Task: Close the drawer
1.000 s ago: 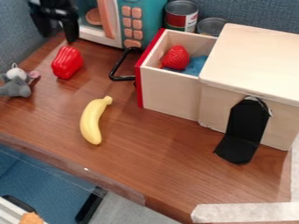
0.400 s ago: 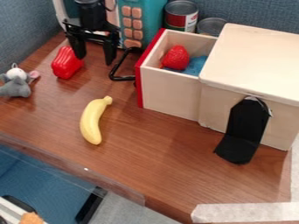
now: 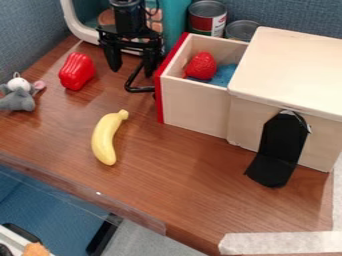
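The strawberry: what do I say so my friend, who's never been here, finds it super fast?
Look for the big pale wooden box, then the open drawer sticking out of it. Inside is the bumpy red strawberry, next to something blue. Don't mix it up with the red pepper, which lies outside on the brown table.

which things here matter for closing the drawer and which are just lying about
Job: wooden drawer, black handle, cabinet, gripper

Lying about: banana, red pepper, toy mouse, two cans, toy microwave, black bracket, strawberry and blue item inside the drawer
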`<act>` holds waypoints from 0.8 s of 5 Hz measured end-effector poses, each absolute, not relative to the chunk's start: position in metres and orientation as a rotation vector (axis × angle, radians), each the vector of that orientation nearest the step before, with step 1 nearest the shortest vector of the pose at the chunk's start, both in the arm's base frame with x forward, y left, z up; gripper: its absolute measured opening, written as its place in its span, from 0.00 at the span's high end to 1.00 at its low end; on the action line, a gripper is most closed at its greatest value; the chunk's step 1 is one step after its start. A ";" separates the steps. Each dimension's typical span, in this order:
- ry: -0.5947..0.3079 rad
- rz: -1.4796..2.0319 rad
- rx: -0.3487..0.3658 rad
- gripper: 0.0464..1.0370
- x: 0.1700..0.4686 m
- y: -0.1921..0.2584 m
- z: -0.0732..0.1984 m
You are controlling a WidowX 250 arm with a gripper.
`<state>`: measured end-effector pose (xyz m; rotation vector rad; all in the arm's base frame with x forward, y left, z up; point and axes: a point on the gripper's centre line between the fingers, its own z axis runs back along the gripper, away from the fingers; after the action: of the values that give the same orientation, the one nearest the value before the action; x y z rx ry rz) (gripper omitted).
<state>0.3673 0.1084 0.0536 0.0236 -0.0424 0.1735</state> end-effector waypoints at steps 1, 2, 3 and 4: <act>0.002 0.175 0.009 0.09 0.367 0.107 0.039; 0.007 0.174 -0.006 0.38 0.367 0.105 0.033; -0.006 0.155 -0.020 0.68 0.369 0.101 0.033; -0.032 0.094 -0.059 0.87 0.370 0.083 0.033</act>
<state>0.3699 0.0828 0.0328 -0.0587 -0.0318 0.0944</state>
